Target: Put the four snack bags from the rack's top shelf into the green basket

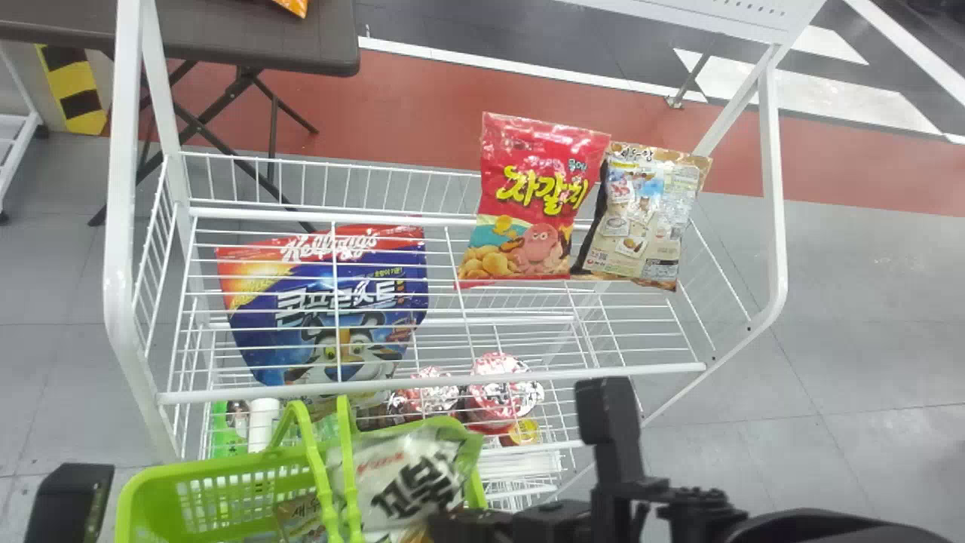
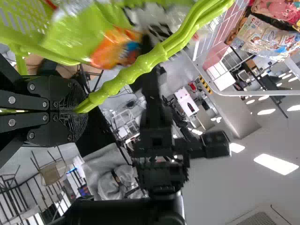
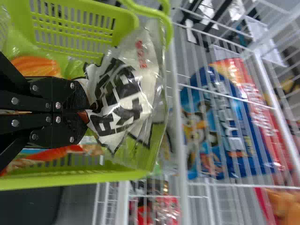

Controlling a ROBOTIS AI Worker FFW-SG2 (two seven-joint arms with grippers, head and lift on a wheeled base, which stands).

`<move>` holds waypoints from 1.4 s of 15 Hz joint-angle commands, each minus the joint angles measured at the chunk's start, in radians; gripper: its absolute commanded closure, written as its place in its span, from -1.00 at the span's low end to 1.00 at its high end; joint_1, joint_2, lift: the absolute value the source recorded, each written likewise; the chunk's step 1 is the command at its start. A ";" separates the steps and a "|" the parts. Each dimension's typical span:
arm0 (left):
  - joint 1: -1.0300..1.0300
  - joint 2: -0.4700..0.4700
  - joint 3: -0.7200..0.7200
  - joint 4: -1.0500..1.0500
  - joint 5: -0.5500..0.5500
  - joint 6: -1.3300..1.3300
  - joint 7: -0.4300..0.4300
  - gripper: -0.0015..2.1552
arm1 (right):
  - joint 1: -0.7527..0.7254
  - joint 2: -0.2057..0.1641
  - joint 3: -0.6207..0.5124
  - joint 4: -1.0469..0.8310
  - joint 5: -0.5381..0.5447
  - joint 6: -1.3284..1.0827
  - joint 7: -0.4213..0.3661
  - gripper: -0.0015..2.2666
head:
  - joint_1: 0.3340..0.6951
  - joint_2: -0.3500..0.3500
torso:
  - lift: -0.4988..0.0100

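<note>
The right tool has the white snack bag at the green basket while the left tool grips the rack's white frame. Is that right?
Not the frame: the left wrist view shows the left tool gripping the green handles of the basket. The rest stands.

Red snack bag glossy film; basket smooth plastic; rack metal.

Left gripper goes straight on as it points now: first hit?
Probably the robot's own black right arm, just past the green plastic basket handle that the left gripper already grips. The arm crosses its line in the left wrist view; depth unclear.
</note>
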 commanded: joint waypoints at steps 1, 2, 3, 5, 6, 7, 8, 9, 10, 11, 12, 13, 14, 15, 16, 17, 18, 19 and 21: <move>0.003 0.001 0.007 0.001 0.004 -0.007 -0.004 0.44 | 0.001 -0.005 0.057 0.042 0.039 0.014 -0.003 0.98 | 1.00 -1.00 | 0.96; 0.003 -0.001 0.003 0.001 0.004 -0.007 -0.004 0.44 | 0.001 -0.011 0.077 0.046 0.048 0.014 -0.006 0.97 | 1.00 -1.00 | 0.96; 0.001 -0.001 0.000 0.001 0.004 -0.007 -0.003 0.44 | 0.001 -0.019 0.106 0.054 0.059 0.014 -0.005 0.97 | 1.00 -1.00 | 0.96; 0.000 -0.001 -0.007 0.001 0.003 -0.007 0.000 0.44 | 0.007 -0.020 0.138 0.074 0.054 0.014 -0.002 0.86 | 1.00 -1.00 | 0.96; 0.000 -0.001 -0.010 0.001 0.001 -0.007 0.002 0.44 | 0.012 -0.020 0.158 0.080 0.056 0.014 -0.002 0.86 | 1.00 -1.00 | 0.96; 0.000 -0.001 -0.012 0.001 0.001 -0.007 0.002 0.44 | 0.014 -0.019 0.176 0.089 0.051 0.014 -0.006 0.82 | 1.00 -1.00 | 0.96; 0.000 -0.001 -0.013 0.001 0.001 -0.007 0.002 0.44 | 0.014 -0.019 0.192 0.094 0.053 0.014 -0.008 0.46 | 1.00 -1.00 | 0.96; 0.000 -0.001 -0.013 -0.001 0.001 -0.007 0.000 0.44 | 0.014 -0.019 0.195 0.103 0.056 0.014 -0.011 -0.42 | 1.00 -1.00 | 0.96; 0.004 0.001 -0.010 -0.002 0.001 -0.007 -0.003 0.44 | 0.014 -0.020 0.193 0.105 0.063 0.014 -0.013 -1.00 | 1.00 -1.00 | 0.96; 0.006 0.001 -0.007 -0.002 0.001 -0.007 -0.003 0.44 | 0.015 -0.020 0.186 0.105 0.074 -0.006 -0.016 -1.00 | 1.00 -1.00 | 0.96; 0.006 0.001 -0.006 -0.002 0.001 -0.007 -0.004 0.44 | 0.023 -0.020 0.167 0.103 0.083 -0.061 -0.020 -1.00 | 1.00 -1.00 | 0.96; 0.006 0.001 -0.007 -0.004 0.001 -0.007 -0.004 0.44 | 0.029 -0.020 0.152 0.100 0.096 -0.114 -0.034 -0.96 | 1.00 -1.00 | 0.96; 0.006 0.001 -0.010 -0.005 -0.001 -0.007 -0.003 0.44 | 0.035 -0.020 0.136 0.101 0.103 -0.175 -0.045 -0.95 | 1.00 -1.00 | 0.96; 0.006 0.001 -0.013 -0.005 -0.001 -0.007 -0.003 0.44 | 0.041 -0.019 0.112 0.105 0.105 -0.249 -0.049 -0.95 | 1.00 -1.00 | 0.96; 0.006 0.001 -0.013 -0.005 -0.001 -0.007 -0.001 0.44 | 0.046 -0.019 0.089 0.117 0.105 -0.350 -0.062 -0.95 | 1.00 -1.00 | 0.96; 0.006 0.001 -0.013 -0.008 -0.001 -0.007 -0.001 0.44 | 0.046 -0.019 0.072 0.131 0.103 -0.430 -0.068 -0.95 | 1.00 -1.00 | 0.96; 0.006 0.001 -0.015 -0.010 -0.001 -0.004 -0.001 0.44 | 0.046 -0.019 0.055 0.147 0.100 -0.534 -0.074 -0.95 | 1.00 -1.00 | 0.96; 0.006 0.001 -0.015 -0.011 -0.002 -0.001 -0.001 0.44 | 0.043 -0.017 0.038 0.172 0.099 -0.663 -0.092 -0.95 | 1.00 -1.00 | 0.96; 0.006 0.001 -0.016 -0.014 -0.004 0.008 0.002 0.44 | 0.014 -0.017 0.026 0.241 0.105 -0.966 -0.157 -0.95 | 1.00 -1.00 | 0.96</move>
